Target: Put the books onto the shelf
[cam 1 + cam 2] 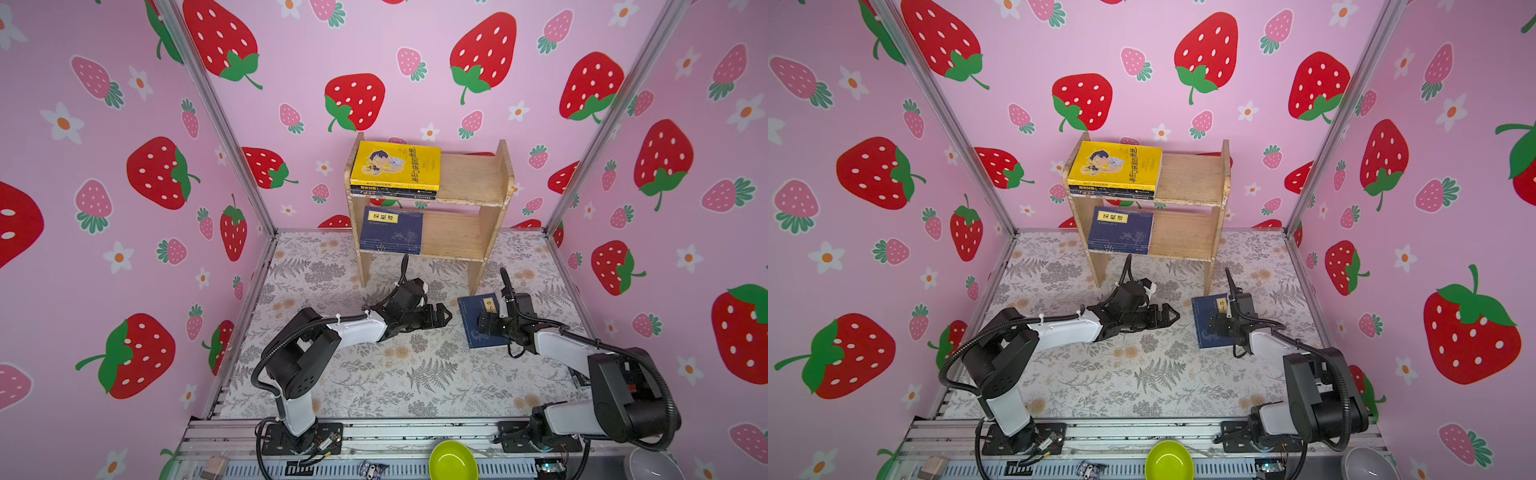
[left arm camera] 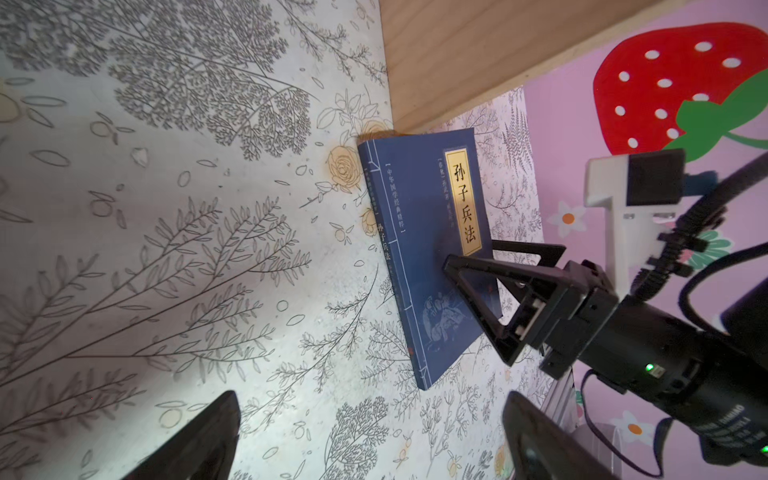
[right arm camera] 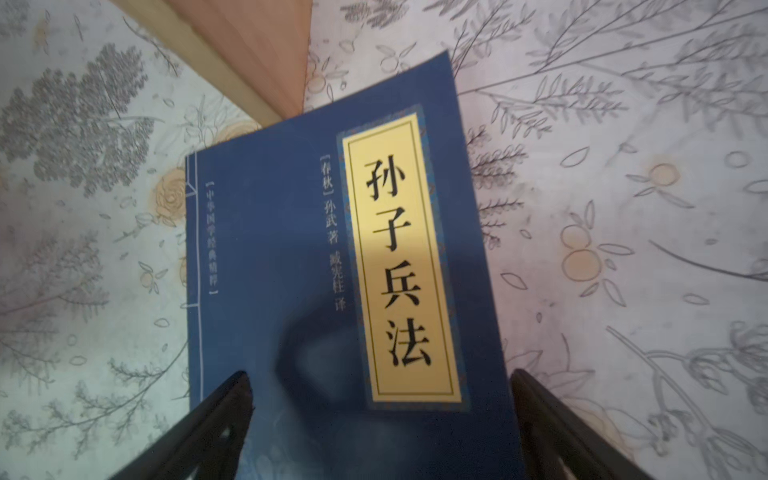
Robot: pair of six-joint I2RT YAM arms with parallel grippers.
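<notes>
Navy book [image 1: 469, 322] flat beside wooden shelf [image 1: 469, 178], yellow book [image 1: 395, 164] on upper tier, navy volume [image 1: 390, 230] below

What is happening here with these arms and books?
Two arms are shelving books. On the wooden shelf, a yellow cartoon book tops a stack on the upper tier and a navy book lies on the lower one. One navy 孙子兵法 book lies on the table by the shelf's leg; the open right end effector hangs over it, and the open left end effector hovers nearby.

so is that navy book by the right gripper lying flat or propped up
Flat: the navy book lies cover up on the table, its yellow label facing the right gripper, open over it.
</notes>
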